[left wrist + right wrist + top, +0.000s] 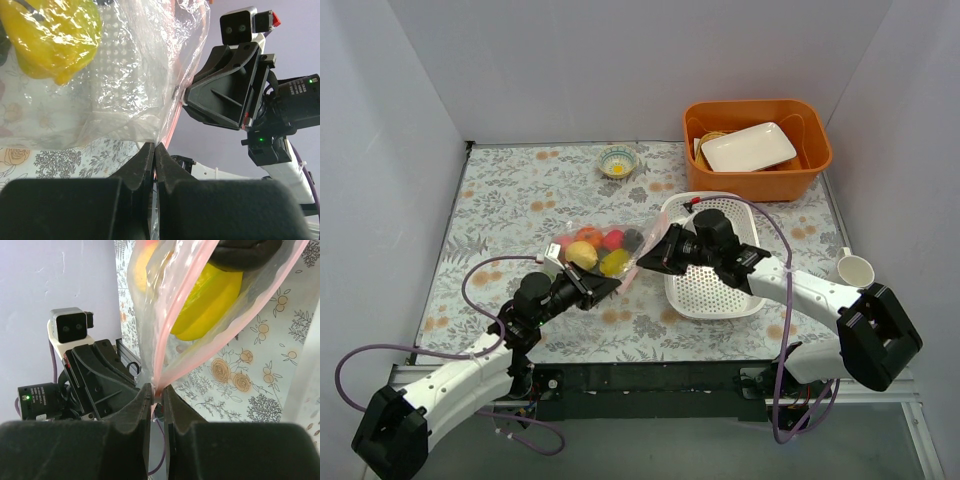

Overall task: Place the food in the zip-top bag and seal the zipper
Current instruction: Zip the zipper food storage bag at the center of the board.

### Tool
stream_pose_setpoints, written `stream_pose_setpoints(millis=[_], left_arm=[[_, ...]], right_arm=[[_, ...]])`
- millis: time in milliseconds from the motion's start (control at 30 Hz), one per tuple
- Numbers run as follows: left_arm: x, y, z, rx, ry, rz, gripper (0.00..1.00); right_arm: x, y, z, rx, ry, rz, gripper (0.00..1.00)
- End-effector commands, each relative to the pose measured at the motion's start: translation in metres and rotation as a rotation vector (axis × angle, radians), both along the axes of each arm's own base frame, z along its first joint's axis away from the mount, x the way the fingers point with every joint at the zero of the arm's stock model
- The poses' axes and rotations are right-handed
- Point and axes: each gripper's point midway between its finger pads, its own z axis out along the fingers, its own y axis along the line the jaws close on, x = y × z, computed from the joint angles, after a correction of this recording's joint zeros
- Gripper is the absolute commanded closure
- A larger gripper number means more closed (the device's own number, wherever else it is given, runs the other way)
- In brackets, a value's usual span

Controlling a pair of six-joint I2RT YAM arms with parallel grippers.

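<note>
The clear zip-top bag [595, 250] lies mid-table between both grippers, holding the food: an orange fruit [588, 236], a red one [613, 239], two yellow ones [582, 254], a pink one and the dark avocado [633, 238]. I cannot make out the grapes. My left gripper [617, 284] is shut on the bag's edge [154, 146], with a yellow fruit [50, 35] showing through the plastic. My right gripper [643, 264] is shut on the pink-red zipper [172, 325] at the mouth's end [159, 390]. The two grippers face each other closely.
A white perforated basket [710, 290] lies under my right arm. An orange bin [815, 160] with a white plate [748, 147] stands at the back right. A small bowl [618, 161] sits at the back, and a white cup [854, 270] at the right edge.
</note>
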Motion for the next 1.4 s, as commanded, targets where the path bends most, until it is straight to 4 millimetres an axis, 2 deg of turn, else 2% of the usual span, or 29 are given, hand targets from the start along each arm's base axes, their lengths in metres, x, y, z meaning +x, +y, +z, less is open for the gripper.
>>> stream_pose_setpoints(millis=[0,67,367,433,467,633,733,1367], left_arm=[[0.004,0.008,-0.002,-0.007,0.114,0.074,1.00],[0.005,0.009,0.003,-0.006,0.100,0.079,1.00],[0.004,0.016,0.004,0.026,0.102,0.104,1.00],[0.005,0.018,0.011,0.016,0.082,0.115,1.00],[0.003,0.020,0.005,0.038,0.105,0.120,1.00],[0.004,0.026,0.019,0.045,0.074,0.145,1.00],[0.002,0.030,0.021,0.057,0.073,0.155,1.00],[-0.002,0.036,0.031,0.075,0.071,0.169,1.00]], right_arm=[[0.032,-0.011,0.034,0.042,-0.107,-0.081,0.96],[0.035,-0.014,0.033,0.043,-0.106,-0.087,0.96],[0.045,-0.026,0.035,0.053,-0.103,-0.122,0.96],[0.047,-0.029,0.033,0.054,-0.093,-0.133,0.96],[0.048,-0.030,0.033,0.056,-0.094,-0.137,0.96],[0.054,-0.033,0.033,0.061,-0.088,-0.144,0.96],[0.056,-0.035,0.032,0.061,-0.086,-0.150,0.96],[0.066,-0.039,0.027,0.029,-0.091,-0.141,0.98]])
